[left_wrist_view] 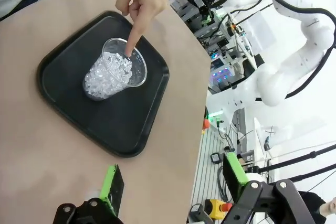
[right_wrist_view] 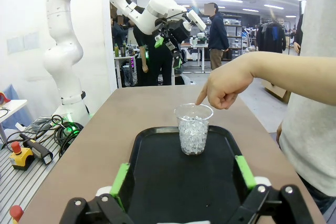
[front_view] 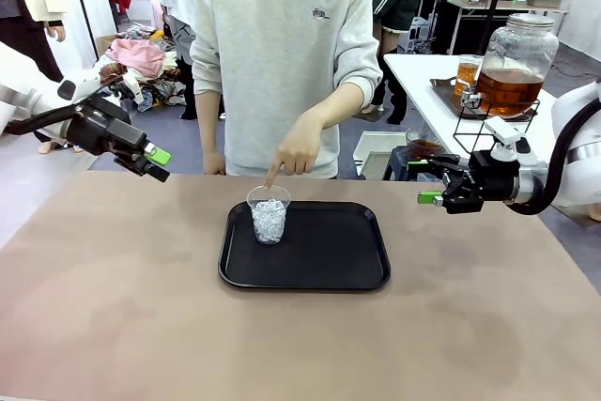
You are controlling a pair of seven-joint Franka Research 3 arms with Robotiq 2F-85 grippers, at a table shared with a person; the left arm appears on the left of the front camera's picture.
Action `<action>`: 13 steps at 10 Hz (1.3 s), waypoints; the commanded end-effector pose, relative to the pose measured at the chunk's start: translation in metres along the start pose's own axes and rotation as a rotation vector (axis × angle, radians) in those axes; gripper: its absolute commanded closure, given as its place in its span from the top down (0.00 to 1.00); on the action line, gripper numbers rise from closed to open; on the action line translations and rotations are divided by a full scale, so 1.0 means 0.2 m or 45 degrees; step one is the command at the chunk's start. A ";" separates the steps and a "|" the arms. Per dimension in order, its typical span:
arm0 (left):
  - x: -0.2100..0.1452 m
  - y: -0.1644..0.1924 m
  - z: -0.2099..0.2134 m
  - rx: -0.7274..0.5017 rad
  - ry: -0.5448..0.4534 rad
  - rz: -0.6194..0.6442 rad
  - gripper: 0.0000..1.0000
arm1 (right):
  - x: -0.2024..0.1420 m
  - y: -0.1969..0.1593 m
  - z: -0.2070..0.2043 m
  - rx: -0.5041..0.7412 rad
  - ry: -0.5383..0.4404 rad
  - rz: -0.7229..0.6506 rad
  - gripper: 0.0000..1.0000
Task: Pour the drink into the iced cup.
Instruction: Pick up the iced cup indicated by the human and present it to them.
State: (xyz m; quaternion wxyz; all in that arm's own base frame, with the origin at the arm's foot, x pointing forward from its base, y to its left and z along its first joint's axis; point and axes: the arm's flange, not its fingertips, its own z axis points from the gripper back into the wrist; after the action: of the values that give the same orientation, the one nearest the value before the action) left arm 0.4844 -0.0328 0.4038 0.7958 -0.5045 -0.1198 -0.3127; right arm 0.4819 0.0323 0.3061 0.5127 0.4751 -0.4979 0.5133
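Clear plastic cup (front_view: 269,214) packed with ice stands on a black tray (front_view: 329,265), on the bench (front_view: 113,307) between the left tool (front_view: 158,163) and the right tool (front_view: 423,181), apart from both. Both tools hang released, jaws spread, grasping nothing. A person's hand (front_view: 299,147) points a finger at the cup's rim. The amber drink (front_view: 507,91) sits in a glass jar (front_view: 521,44) behind the right tool, well away.

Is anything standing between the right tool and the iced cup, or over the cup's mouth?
Yes. The person's hand points down with one finger at the far rim of the iced cup, partly over its mouth. Nothing visible stands between the open right tool and the cup.
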 end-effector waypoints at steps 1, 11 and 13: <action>0.01 0.00 -0.03 0.013 -0.027 -0.224 1.00 | 0.01 -0.02 -0.01 0.004 0.007 -0.004 1.00; 0.01 0.16 -0.27 0.144 -0.229 -0.981 1.00 | 0.01 -0.02 -0.01 0.004 0.007 -0.004 1.00; 0.03 0.14 -0.25 0.185 -0.238 -0.950 1.00 | 0.01 -0.02 -0.01 0.004 0.007 -0.004 1.00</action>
State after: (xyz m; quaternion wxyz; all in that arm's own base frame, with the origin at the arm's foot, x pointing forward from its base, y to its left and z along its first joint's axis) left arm 0.4982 -0.0720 0.3592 0.6437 -0.4002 -0.3822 -0.5286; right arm 0.4819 0.0324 0.3061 0.5127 0.4751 -0.4979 0.5134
